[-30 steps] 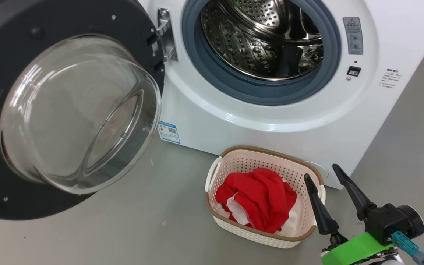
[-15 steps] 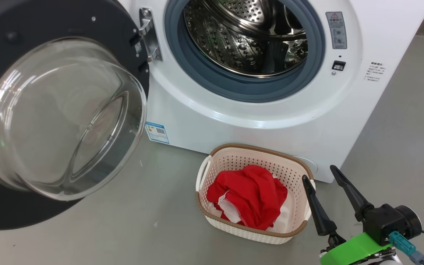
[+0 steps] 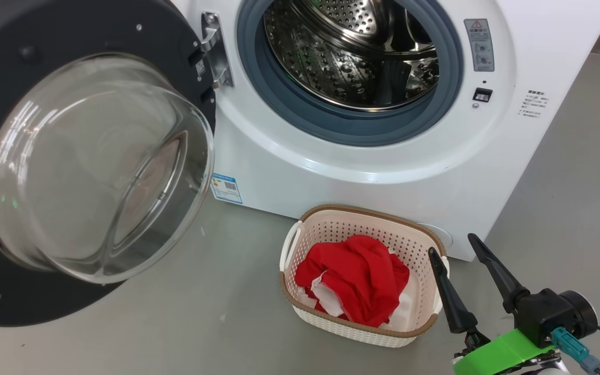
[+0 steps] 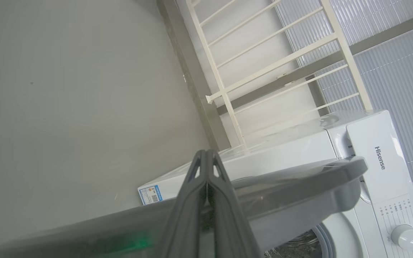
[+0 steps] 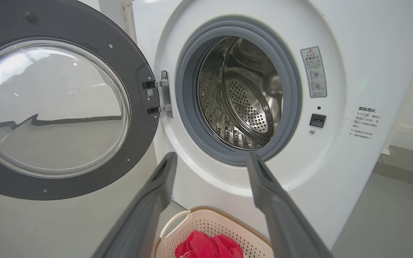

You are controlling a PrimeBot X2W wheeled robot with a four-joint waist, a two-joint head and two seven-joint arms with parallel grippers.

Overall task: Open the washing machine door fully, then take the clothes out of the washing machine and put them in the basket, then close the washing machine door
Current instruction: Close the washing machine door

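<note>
The washing machine door (image 3: 97, 166) stands swung open to the left, black rim around its clear glass bowl. The white washing machine (image 3: 362, 177) shows a bare steel drum (image 3: 352, 52) with no fabric in sight. The red clothes (image 3: 362, 276) with white lining lie in the cream basket (image 3: 373, 212) on the floor before the washer. My right gripper (image 3: 451, 245) hangs open and empty just right of the basket; its wrist view has the right gripper (image 5: 212, 157) above the basket (image 5: 199, 225), facing the drum. My left gripper (image 4: 206, 154) is shut, held against the door (image 4: 299, 186) edge.
Grey floor (image 3: 175, 312) spreads left and in front of the basket, under the open door. A blue label (image 3: 225, 187) sits low on the washer front. A white railing (image 4: 264, 71) stands behind the machine, and a control dial (image 4: 403, 236) is on its panel.
The head camera has shifted a little, so the whole picture slid sideways. The door has swung a little towards closing; the basket, the clothes and my right gripper hold their places.
</note>
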